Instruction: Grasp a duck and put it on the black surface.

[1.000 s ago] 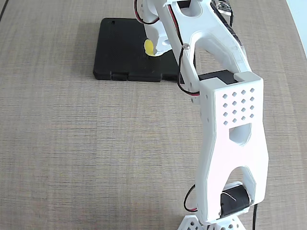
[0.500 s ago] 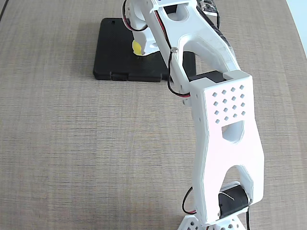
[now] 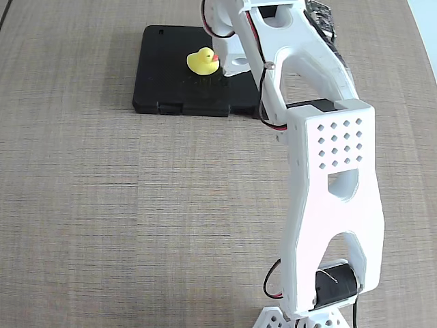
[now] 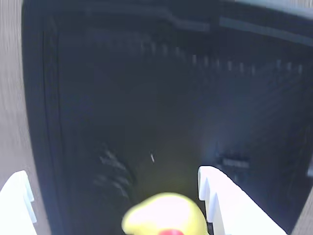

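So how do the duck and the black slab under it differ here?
The duck is bright yellow with a red beak; the slab is matte black. The duck is small and rounded; the slab is far larger, flat and rectangular. The duck sits on the slab, which lies on the table.

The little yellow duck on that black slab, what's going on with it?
A white robot arm is reaching over the black surface, where the duck sits. In the wrist view the gripper is open, its fingers on either side of the duck, with a gap on the left. The duck is on the black surface.
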You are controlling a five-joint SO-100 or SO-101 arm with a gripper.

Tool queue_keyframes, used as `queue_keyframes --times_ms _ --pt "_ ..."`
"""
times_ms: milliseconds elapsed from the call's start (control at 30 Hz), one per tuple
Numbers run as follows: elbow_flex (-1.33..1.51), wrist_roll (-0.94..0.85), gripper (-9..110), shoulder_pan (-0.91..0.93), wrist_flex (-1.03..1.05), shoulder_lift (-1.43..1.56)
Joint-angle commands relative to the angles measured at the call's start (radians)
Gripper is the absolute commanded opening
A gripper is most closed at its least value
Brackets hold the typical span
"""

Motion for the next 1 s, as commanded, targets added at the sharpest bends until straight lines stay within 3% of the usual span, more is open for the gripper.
queue_keyframes --times_ms 0,233,533,633,867,967 --pt "-0.015 0.005 35 0.066 0.006 0.434" --pt "0.232 0.005 35 0.126 0.006 0.856" --pt "0.81 0.005 34 0.239 -0.009 1.543" --pt "1.023 0.003 27 0.268 -0.009 1.746" --pt "1.428 0.003 -1 0.276 -0.011 2.046" --pt "1.549 0.003 1 0.279 -0.011 2.137"
